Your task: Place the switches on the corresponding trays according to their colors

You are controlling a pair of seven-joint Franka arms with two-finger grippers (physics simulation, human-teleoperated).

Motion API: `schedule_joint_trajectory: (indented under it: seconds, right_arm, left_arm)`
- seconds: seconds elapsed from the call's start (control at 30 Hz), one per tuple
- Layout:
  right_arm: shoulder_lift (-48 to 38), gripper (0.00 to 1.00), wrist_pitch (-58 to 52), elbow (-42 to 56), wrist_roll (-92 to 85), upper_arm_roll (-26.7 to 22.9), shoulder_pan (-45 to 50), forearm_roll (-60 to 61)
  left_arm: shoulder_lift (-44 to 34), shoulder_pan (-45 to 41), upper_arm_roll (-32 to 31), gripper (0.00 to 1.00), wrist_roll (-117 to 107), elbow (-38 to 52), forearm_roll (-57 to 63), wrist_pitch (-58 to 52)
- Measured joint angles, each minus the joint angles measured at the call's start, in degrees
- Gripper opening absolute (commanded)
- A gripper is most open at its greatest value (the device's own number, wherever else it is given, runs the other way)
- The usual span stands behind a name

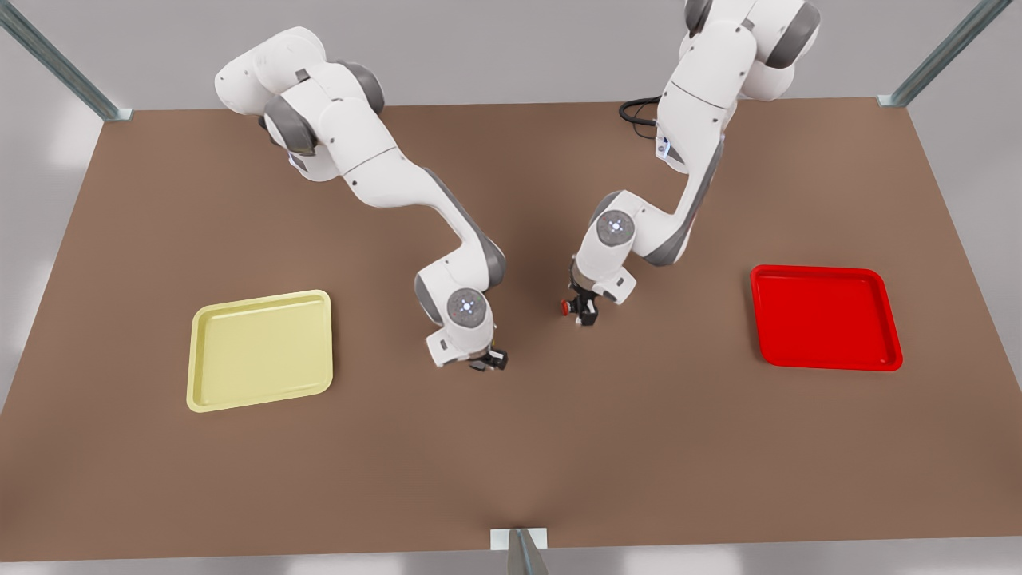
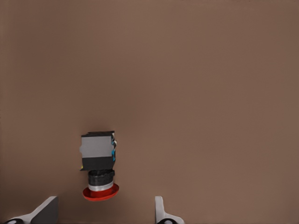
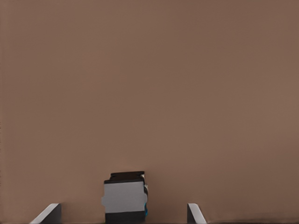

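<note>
Red-capped switch (image 2: 99, 168): lay on its side on the brown table (image 1: 559, 447), near the table's middle, cap (image 1: 565, 307) pointing toward the front view's left. In the left wrist view its dark grey body sat between the two pale fingertips (image 2: 46, 210), closer to one of them and touching neither.

Left gripper (image 1: 585, 310): hung low over the red-capped switch, on the arm at the front view's right, fingers spread and nothing grasped.

Second switch (image 3: 125, 198): grey-black body seen in the right wrist view, resting on the table; cap colour cannot be told.

Right gripper (image 1: 487, 361): low over the second switch, on the arm at the front view's left, fingers parted on either side of it, apart from it.

Yellow tray (image 1: 261, 350): flat on the table toward the front view's left, well apart from both switches.

Red tray (image 1: 825, 317): flat on the table toward the front view's right, well apart from both switches.
</note>
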Motion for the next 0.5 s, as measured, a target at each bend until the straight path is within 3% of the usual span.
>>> schedule_joint_trajectory:
  seconds: [0.27,0.5]
  right_arm:
    - [2.1,1.0,3.9,-0.8,8.9,0.6,0.5,0.1]
    - [3.0,1.0,5.4,-0.8,13.4,0.7,0.5,0.2]
  left_arm:
    - [2.9,0.0,0.3,1.0,-16.4,-0.4,1.1,1.3]
    - [3.0,0.0,0.1,1.0,-24.4,-2.4,20.1,1.6]
